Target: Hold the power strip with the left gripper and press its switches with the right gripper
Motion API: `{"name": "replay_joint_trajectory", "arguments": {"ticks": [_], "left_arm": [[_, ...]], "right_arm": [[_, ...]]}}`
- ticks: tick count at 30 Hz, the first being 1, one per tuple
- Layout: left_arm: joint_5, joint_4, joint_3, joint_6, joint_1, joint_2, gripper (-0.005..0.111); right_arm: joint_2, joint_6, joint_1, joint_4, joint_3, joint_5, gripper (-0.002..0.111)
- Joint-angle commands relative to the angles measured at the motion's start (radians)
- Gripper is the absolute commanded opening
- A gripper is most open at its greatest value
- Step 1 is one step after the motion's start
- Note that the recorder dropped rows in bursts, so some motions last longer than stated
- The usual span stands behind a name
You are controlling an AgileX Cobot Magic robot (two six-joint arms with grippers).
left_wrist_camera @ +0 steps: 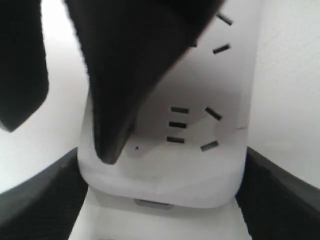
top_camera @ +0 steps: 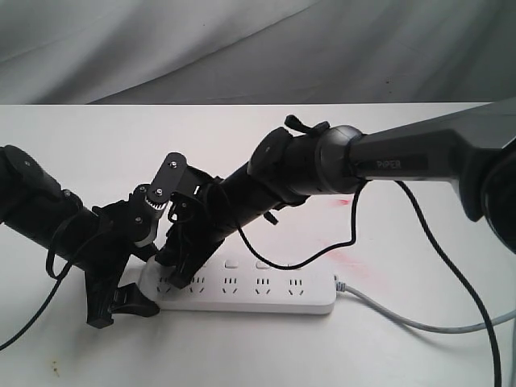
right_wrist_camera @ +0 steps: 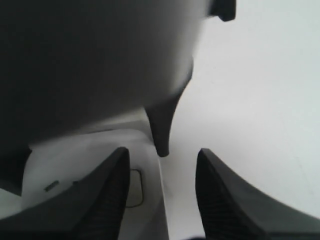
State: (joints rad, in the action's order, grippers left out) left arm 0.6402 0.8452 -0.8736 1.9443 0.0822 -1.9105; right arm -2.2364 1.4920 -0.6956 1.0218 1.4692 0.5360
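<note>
Holding the power strip (top_camera: 266, 294) flat on the table (top_camera: 72, 141) by its left end, left gripper (left_wrist_camera: 160, 197) closed on both edges. Just behind, right gripper (top_camera: 179, 270) down by the switches (top_camera: 234, 263), jaws parted. Might miss the button: one finger off-edge, tilting the strip.

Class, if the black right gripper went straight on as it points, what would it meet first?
Probably the long flat white plastic power strip, near one end; depth is unclear.
</note>
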Motion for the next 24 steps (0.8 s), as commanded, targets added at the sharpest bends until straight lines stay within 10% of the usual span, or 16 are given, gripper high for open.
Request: {"name": "replay_joint_trajectory", "arguments": {"ticks": [1, 24], "left_arm": [[-0.011, 0.010, -0.004, 0.000, -0.002, 0.000, 0.060], [-0.011, 0.010, -0.004, 0.000, -0.002, 0.000, 0.060]], "right_arm": [[0.036, 0.013, -0.003, -0.028, -0.014, 0.000, 0.041], [0.161, -0.019, 0.088, -0.049, -0.136, 0.031, 0.041]]}}
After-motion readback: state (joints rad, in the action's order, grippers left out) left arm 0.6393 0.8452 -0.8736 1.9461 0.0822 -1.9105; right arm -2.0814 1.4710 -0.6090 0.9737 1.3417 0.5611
